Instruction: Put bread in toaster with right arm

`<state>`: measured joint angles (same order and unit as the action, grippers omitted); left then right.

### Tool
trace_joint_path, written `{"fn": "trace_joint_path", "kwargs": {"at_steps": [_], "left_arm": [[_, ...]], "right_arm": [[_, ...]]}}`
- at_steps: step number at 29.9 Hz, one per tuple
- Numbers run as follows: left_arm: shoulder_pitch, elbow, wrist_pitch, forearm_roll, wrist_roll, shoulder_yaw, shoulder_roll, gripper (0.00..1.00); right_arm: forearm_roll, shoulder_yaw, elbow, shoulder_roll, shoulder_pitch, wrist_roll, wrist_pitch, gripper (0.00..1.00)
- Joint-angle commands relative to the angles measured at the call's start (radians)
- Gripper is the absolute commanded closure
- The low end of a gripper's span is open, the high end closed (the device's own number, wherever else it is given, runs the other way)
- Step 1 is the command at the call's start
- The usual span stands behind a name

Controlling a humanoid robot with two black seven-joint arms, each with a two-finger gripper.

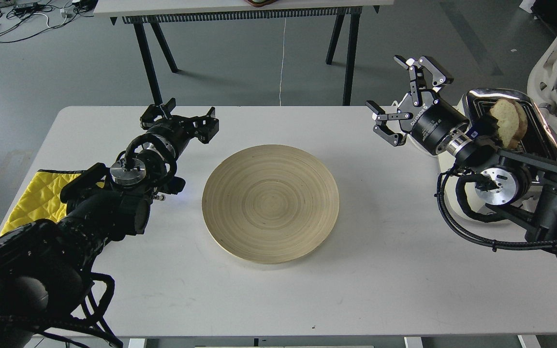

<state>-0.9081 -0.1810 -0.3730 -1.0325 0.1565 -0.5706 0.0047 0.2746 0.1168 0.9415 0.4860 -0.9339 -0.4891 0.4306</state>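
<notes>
Bread sits in the toaster; the right gripper is wide open and holds nothing.

The bread [509, 123] stands in a slot of the toaster [544, 130] at the right edge of the table [404, 270], its rounded top well above the chrome; the right gripper [406, 99] is beside the toaster, fingers spread wide, apart from the slice; I judge the placing step as nearly done; the next move probably calls only for pulling the right arm [525, 179] clear without knocking the toaster, as its wrist lies just before it; the wooden plate [240, 232] in the table middle is empty; the left gripper [180, 120] is near the far edge, open and empty; a yellow cloth [36, 198] lies at the left edge; nothing blocks the way.
</notes>
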Motion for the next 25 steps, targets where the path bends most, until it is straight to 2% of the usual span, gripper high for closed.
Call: {"fn": "trace_joint_path", "kwargs": {"at_steps": [1,8,25], "left_arm": [[0.0,0.0,0.0,0.0,0.0,0.0,0.001,0.0],[0.0,0.0,0.0,0.0,0.0,0.0,0.0,0.0],[0.0,0.0,0.0,0.0,0.0,0.0,0.0,0.0]], "right_arm": [[0.0,0.043,-0.079,-0.058,0.055,0.0,0.058,0.01],[0.002,0.044,-0.13,-0.116,0.095,0.0,0.058,0.01],[0.0,0.09,-0.138,-0.122,0.107,0.0,0.058,0.01]]}}
